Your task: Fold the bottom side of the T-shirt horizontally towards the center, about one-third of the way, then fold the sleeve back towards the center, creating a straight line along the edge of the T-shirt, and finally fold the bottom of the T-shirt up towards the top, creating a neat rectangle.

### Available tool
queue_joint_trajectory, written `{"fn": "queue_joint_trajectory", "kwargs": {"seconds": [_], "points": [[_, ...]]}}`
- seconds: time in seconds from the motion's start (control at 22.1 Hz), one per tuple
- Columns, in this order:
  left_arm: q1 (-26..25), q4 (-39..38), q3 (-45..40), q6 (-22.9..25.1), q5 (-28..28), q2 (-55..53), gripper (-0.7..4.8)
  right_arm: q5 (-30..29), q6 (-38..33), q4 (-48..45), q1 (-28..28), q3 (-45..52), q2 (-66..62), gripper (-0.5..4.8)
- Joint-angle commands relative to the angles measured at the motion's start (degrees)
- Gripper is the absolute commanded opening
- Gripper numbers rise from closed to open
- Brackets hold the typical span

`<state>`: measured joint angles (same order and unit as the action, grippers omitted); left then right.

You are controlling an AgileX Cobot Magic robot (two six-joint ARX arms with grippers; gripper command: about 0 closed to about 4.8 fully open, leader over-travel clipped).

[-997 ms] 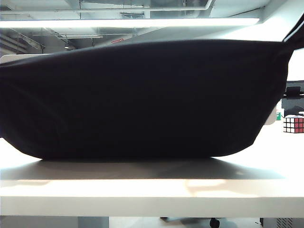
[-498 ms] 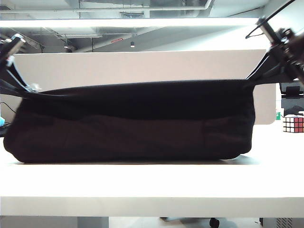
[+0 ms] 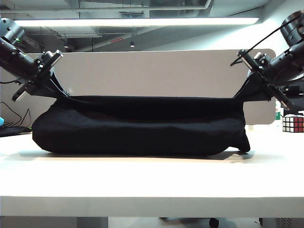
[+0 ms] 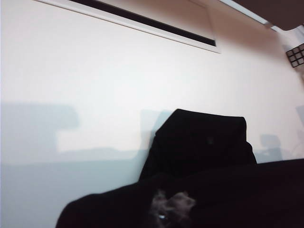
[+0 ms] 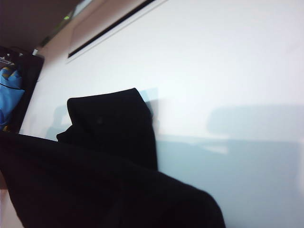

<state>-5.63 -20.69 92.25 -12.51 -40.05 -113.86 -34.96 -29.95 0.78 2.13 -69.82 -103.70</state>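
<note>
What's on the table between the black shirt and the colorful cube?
Nothing: in the exterior view, bare white table separates the T-shirt from the Rubik's cube.

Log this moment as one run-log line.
left gripper: shut on T-shirt | right gripper: shut on T-shirt | T-shirt: stretched between them, sagging on table

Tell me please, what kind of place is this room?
Probably a lab or workshop. Bare ceiling pipes and strip lights hang above a white table, where the left gripper and right gripper hold up a black T-shirt.
</note>
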Motion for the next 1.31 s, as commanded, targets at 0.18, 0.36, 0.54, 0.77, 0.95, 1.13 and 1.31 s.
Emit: {"fn": "queue_joint_trajectory", "kwargs": {"seconds": [0.18, 0.36, 0.54, 0.77, 0.95, 1.13, 1.31], "points": [[0.6, 0.5, 4.9, 0.0, 4.7, -5.6, -0.06, 1.2, 0.3, -3.2, 1.2, -4.1, -5.9, -0.09], [0.6, 3.2, 5.1, 0.0, 5.5, -8.3, -0.06, 1.8, 0.1, -4.4, 1.2, -7.9, -9.3, -0.09], [0.6, 8.0, 5.1, -0.1, 5.8, -10.2, -0.03, 1.9, 0.0, -4.2, 1.1, -11.1, -12.3, -0.08], [0.5, 14.6, 5.1, 0.1, 5.9, -10.1, 2.27, 1.9, 0.2, -7.9, 1.9, -11.1, -12.8, 2.02], [0.2, 13.7, 5.1, 0.1, 5.3, -9.6, 2.28, -3.8, -0.8, -8.3, 3.9, -11.9, -12.5, 2.30], [-0.3, 8.0, 5.1, 3.5, 2.1, -7.9, 1.13, -8.6, -1.3, -4.7, 4.9, -11.8, -11.3, 1.61], [-0.5, 2.2, 5.1, 9.5, 0.8, -4.1, -0.05, -9.1, 5.3, 0.8, 4.7, -11.7, -7.0, -0.09]]}}
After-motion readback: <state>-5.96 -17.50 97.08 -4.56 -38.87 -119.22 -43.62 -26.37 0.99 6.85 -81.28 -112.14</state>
